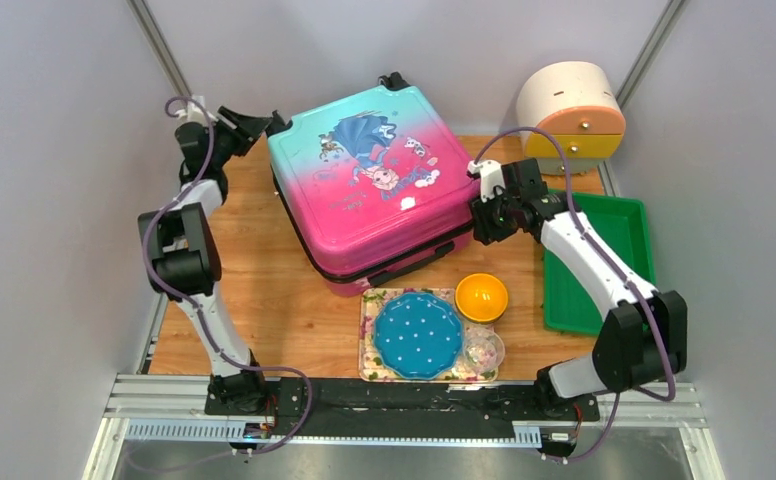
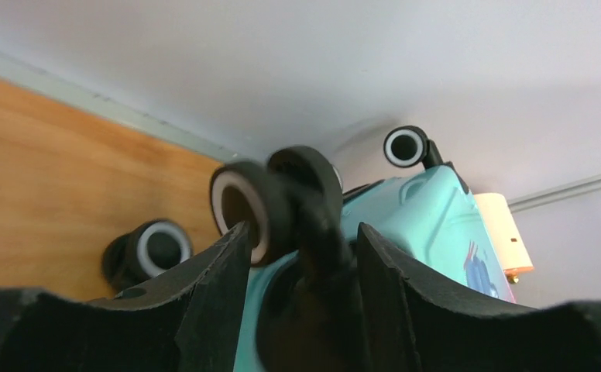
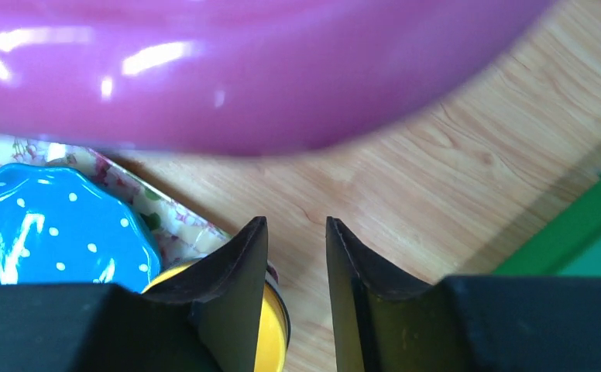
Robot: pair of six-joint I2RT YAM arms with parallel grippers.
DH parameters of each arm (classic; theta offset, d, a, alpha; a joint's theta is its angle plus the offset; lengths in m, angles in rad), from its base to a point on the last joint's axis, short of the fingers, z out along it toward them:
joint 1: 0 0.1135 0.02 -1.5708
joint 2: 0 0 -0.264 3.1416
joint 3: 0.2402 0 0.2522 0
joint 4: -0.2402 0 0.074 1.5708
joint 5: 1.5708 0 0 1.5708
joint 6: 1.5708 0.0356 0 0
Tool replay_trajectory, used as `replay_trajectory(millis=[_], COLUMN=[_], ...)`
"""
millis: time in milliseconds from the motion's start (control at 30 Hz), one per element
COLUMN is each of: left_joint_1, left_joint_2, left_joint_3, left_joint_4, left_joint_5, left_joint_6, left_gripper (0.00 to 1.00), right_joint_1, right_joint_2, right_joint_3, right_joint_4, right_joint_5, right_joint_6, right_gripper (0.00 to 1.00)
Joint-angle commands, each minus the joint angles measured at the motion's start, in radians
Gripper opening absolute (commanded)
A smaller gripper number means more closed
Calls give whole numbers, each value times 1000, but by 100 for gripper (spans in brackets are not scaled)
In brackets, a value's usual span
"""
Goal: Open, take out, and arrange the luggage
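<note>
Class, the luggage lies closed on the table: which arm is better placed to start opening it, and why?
Probably the right: the right gripper sits at the luggage side near the zipper seam. The left gripper straddles a wheel at the far corner.

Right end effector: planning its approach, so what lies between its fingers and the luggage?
Only bare wooden table lies between the right end effector and the luggage, per right wrist view.

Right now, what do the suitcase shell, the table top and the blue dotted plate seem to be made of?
Luggage shell: probably hard glossy plastic; the right wrist view shows sharp light reflections on its pink side.
Table top: wood or wood-look laminate, matte, with visible grain lines.
Blue plate: glazed ceramic or glossy melamine; it shines, but the look cannot settle which.
</note>
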Motion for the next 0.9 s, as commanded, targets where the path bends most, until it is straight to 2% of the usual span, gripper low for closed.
replay_trajectory(millis=[0,200,333,367,433,467,500,567,700,767,867], left_joint_1=[98,126,130,130,130,132,132,132,139,139,141], left_joint_2=[-191,-406,-515,-544,-569,-584,-591,-609,-621,-606,-595], left_joint_3=[-239,-547,-684,-698,-721,-724,-729,-732,-695,-620,-559], left_joint_4=[130,184,179,156,115,93,89,76,83,0,-14], left_joint_5=[43,32,37,40,37,44,53,55,81,44,-17], left_joint_6=[53,87,144,171,185,205,217,252,314,329,311], left_gripper=[0,0,0,22,42,59,66,70,71,72,75], right_joint_1=[21,56,61,59,59,59,58,42,9,-11,-14], right_joint_2=[93,277,398,420,484,506,536,554,512,474,362], right_joint_3=[104,268,349,369,435,463,510,543,554,525,414], right_joint_4=[69,179,252,262,281,283,283,283,258,221,183], right_joint_5=[-82,-95,-41,-23,11,22,37,31,34,5,-50], right_joint_6=[-26,6,9,11,8,0,1,1,40,61,104], right_gripper=[37,36,38,38,38,39,39,39,40,41,43])
